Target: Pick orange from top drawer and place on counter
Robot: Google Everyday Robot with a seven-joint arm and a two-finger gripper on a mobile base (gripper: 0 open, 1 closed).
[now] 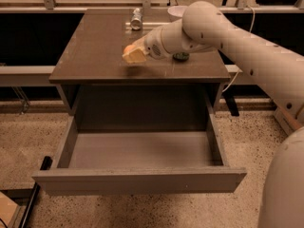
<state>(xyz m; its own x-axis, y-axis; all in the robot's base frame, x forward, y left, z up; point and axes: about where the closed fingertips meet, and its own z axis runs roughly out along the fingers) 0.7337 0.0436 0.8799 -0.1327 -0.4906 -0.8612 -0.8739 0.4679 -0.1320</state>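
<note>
The top drawer (137,178) is pulled fully out below the counter (95,51), and its grey floor shows nothing inside. The orange is in view. My gripper (134,55), a pale tan tip on the white arm (204,25), hovers just above the middle of the counter, near its front edge. The arm reaches in from the right.
A green can (181,57) stands on the counter, mostly hidden behind the arm. A silver can (136,19) lies at the counter's back edge, and a white bowl (176,9) sits behind the arm. The floor is speckled, with a black bar (33,194) at lower left.
</note>
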